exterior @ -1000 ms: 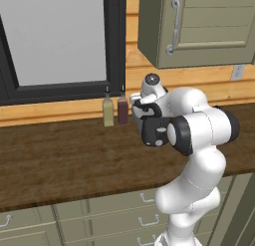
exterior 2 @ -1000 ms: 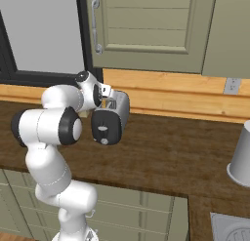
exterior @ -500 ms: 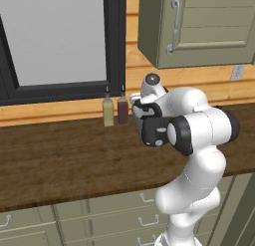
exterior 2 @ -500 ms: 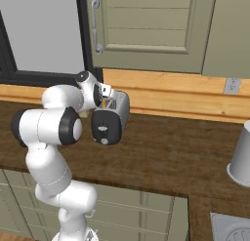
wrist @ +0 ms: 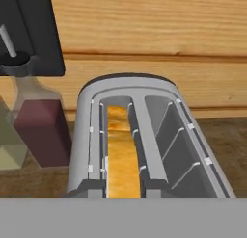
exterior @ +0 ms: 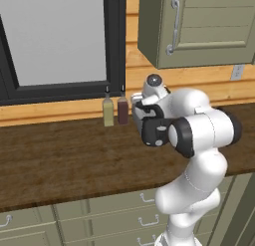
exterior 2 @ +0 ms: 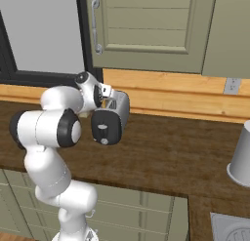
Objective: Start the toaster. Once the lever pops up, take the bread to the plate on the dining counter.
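Two bottles, one pale (exterior: pixel 108 113) and one dark red (exterior: pixel 122 110), stand just left of the toaster (exterior 2: pixel 113 119) on the worktop (exterior: pixel 64 163), against the far wall. The bread (wrist: pixel 122 157) sits in its left slot. The gripper (exterior: pixel 138 106) hangs over the toaster; whether its fingers are spread or pinching, I cannot tell.
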